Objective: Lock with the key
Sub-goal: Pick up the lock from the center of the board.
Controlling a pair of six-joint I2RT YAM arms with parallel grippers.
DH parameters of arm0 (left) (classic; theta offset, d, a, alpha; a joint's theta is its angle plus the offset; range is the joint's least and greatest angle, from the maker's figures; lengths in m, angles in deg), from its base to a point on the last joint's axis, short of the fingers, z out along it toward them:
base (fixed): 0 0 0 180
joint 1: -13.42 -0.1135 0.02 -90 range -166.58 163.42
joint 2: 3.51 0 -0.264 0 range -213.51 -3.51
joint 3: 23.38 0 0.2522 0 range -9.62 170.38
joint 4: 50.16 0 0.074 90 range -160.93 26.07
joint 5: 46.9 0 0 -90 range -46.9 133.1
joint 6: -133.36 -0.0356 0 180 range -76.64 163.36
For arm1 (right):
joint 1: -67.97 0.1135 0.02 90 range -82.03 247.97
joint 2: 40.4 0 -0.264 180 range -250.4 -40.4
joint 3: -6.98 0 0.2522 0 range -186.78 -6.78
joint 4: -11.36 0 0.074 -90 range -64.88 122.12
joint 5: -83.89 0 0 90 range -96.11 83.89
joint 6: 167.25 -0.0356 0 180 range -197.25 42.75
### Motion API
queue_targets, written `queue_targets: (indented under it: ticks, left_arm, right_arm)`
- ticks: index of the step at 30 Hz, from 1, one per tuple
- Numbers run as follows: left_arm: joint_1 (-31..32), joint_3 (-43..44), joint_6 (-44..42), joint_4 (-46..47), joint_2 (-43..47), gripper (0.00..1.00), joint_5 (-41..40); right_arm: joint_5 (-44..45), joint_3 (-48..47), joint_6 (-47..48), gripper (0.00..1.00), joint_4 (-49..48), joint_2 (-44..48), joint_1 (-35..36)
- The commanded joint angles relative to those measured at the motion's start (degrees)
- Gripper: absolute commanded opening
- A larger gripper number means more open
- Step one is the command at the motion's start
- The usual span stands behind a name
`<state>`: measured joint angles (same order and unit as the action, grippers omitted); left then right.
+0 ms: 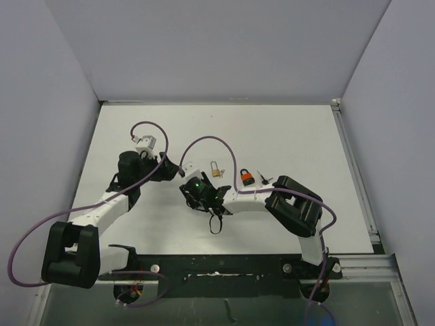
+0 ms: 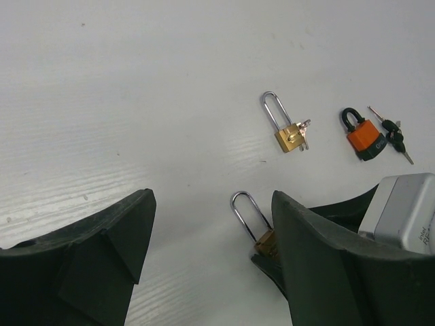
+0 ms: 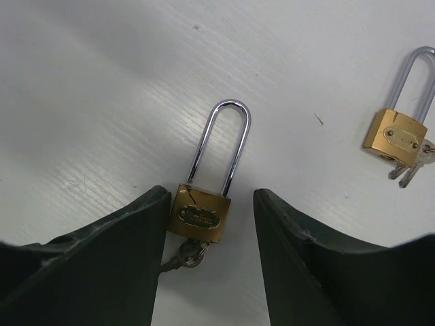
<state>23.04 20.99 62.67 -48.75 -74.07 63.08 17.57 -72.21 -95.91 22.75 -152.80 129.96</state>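
White table (image 1: 285, 136), three locks lying flat.

Right gripper (image 3: 212, 197): fingers spread, straddling the body of a brass padlock (image 3: 201, 214) with a long shackle. One finger sits at the body's edge; a gap shows at the other. Not pinching. Key (image 3: 190, 255) at the base of the body, between the fingers.

Left gripper (image 2: 212, 200): spread wide, holding nothing, bare table between its fingers, just beside that padlock.

Farther out: second brass padlock (image 2: 292, 136) with silver keys (image 2: 303, 132) at its base. Near it, orange padlock (image 2: 363, 139), dark keys (image 2: 394, 132) just beside.
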Motion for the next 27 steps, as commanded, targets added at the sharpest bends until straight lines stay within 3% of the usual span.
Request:
queue_targets:
  ticks: [1, 27]
  left_arm:
    - [-0.40, 0.30, 1.14, 4.98, -0.69, 0.68, 1.85]
    - [-0.48, 0.48, 1.43, 4.95, -0.32, 0.68, 1.31]
  right_arm:
    - [2.19, 0.73, -2.78, 0.52, 3.18, 1.14, 0.56]
    - [-3.10, 4.86, -8.81, 0.43, 5.54, 3.16, 1.45]
